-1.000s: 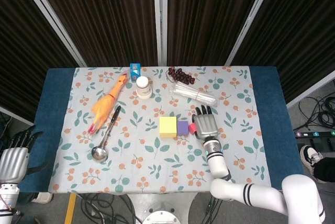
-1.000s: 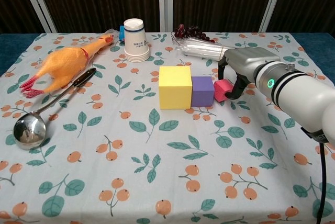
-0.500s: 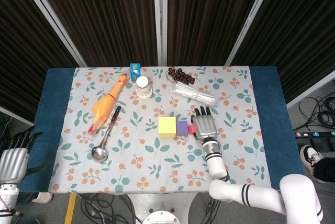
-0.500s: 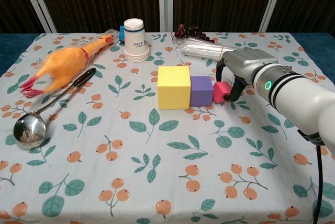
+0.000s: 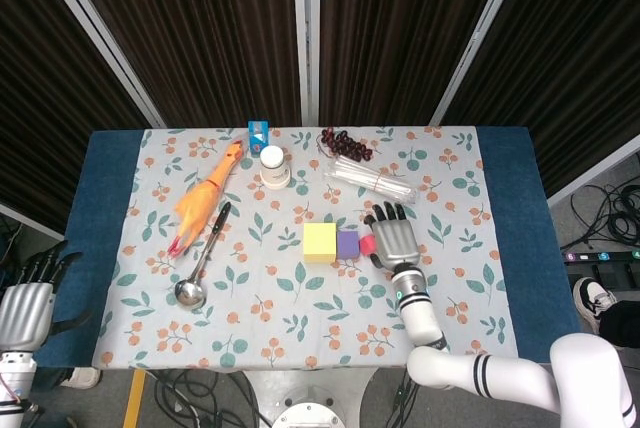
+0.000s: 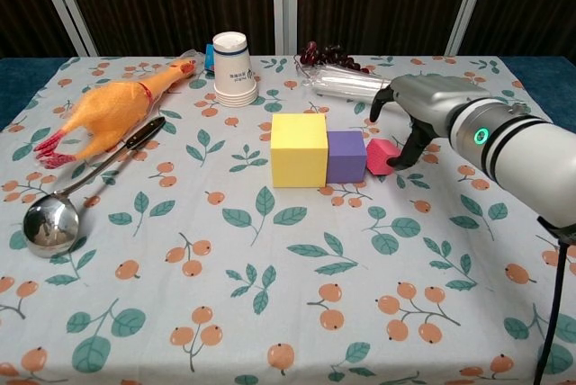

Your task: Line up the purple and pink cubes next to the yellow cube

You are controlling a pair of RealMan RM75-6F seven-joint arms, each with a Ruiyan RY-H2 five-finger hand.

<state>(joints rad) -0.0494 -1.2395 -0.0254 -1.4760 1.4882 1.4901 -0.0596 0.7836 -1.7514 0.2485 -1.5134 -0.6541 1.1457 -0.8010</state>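
head view: yellow cube (image 5: 320,242), purple cube (image 5: 348,244) and pink cube (image 5: 367,245) are seen in one row on the bench (image 5: 440,278), running left to right, each touching the next as far as can be told. right hand (image 5: 395,239) is set just right of the pink cube, fingers (image 5: 392,213) spread. left hand (image 5: 22,310) is parked off the bench's left edge, well apart from the cubes; its fingers look loosely apart with nothing held.

chest view: pink cube (image 6: 382,156) is seen tilted, not square to the purple cube (image 6: 346,156), which sits flush against the yellow cube (image 6: 300,149). right hand (image 6: 421,120) arches over the pink cube's right side; whether the thumb touches the cube cannot be told, and no pinch is seen. judged: the pink cube needs squaring leftward, and the right hand is the nearer one.

containers: stacked paper cups (image 6: 234,67) stand at the back; contents cannot be told.
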